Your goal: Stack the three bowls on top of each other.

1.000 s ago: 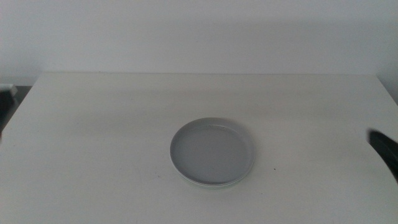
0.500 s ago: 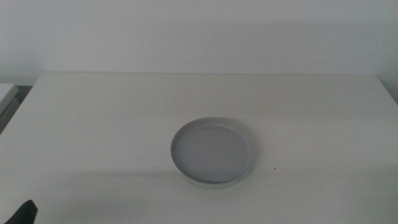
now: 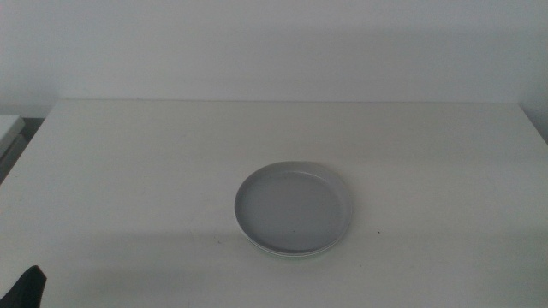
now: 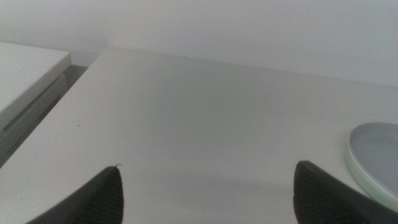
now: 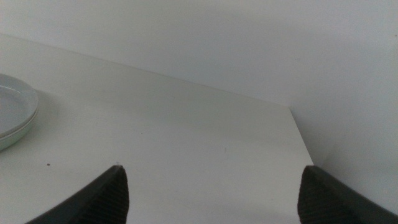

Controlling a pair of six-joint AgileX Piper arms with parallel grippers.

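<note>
Middle view shows the stack of bowls sitting a little right of the table's centre, with the grey bowl on top and only thin pale edges of the other bowls peeking out beneath its near rim, too slim there to tell one from the other. From the left wrist view the stack appears at the side, the grey bowl resting inside a pale mint green rim; the white bowl cannot be made out in that view. The right wrist view catches the same stack at the left edge, grey bowl uppermost with lighter rims layered under it. The left gripper hangs over bare tabletop near the table's front left corner, well apart from the stack, its jaws spread wide and holding nothing; its dark tip just pokes into the middle view at the bottom left corner. The right gripper hovers over bare tabletop toward the table's right edge, also well apart from the bowls, jaws released and wide with nothing between them.
</note>
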